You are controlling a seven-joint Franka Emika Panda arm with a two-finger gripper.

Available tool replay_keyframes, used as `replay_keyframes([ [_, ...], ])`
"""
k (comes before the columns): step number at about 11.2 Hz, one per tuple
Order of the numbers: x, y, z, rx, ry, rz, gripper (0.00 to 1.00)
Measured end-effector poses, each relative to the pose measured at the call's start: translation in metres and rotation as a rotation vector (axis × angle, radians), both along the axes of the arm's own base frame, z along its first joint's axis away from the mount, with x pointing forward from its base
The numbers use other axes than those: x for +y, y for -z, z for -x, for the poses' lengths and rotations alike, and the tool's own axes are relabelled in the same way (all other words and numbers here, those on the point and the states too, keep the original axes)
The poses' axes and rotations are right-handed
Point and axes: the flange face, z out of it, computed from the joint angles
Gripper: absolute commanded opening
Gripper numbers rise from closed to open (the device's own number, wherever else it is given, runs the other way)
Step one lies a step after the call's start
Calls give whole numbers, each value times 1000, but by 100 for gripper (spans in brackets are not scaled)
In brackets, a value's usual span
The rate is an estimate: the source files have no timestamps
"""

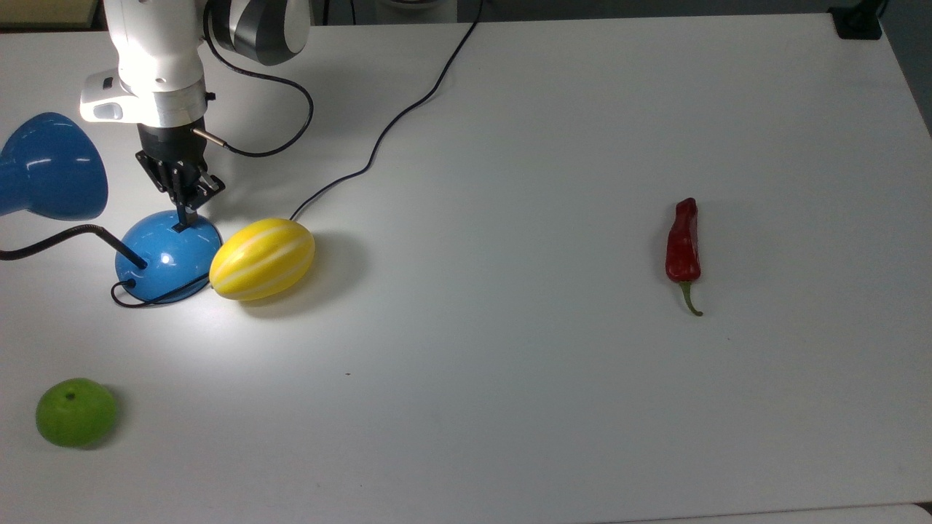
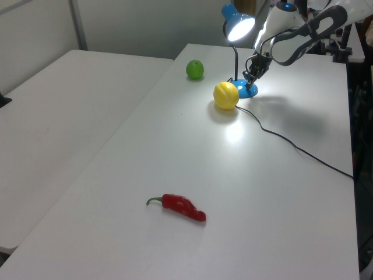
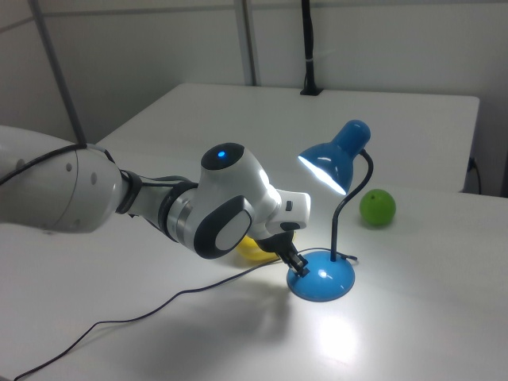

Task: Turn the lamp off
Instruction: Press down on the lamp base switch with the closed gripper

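Pressing the lamp (image 1: 169,256) base's far edge, narrow hand (image 1: 186,216) beside melon (image 1: 263,258); open table (image 1: 553,145) beyond

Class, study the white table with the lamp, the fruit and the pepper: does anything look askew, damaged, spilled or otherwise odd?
Nothing is spilled or damaged. One oddity: the lamp has a yellow melon lying against its base, on top of its cord. The gripper is at the base's top. The green fruit and red pepper lie apart, undisturbed.
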Motion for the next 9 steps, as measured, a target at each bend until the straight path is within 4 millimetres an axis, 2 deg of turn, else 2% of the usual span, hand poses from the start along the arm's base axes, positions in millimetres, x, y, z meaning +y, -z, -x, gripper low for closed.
replay_keyframes([
  [4,-3,-4,-2,-9,1,7,0],
  [9,-5,4,-2,6,-7,14,0],
])
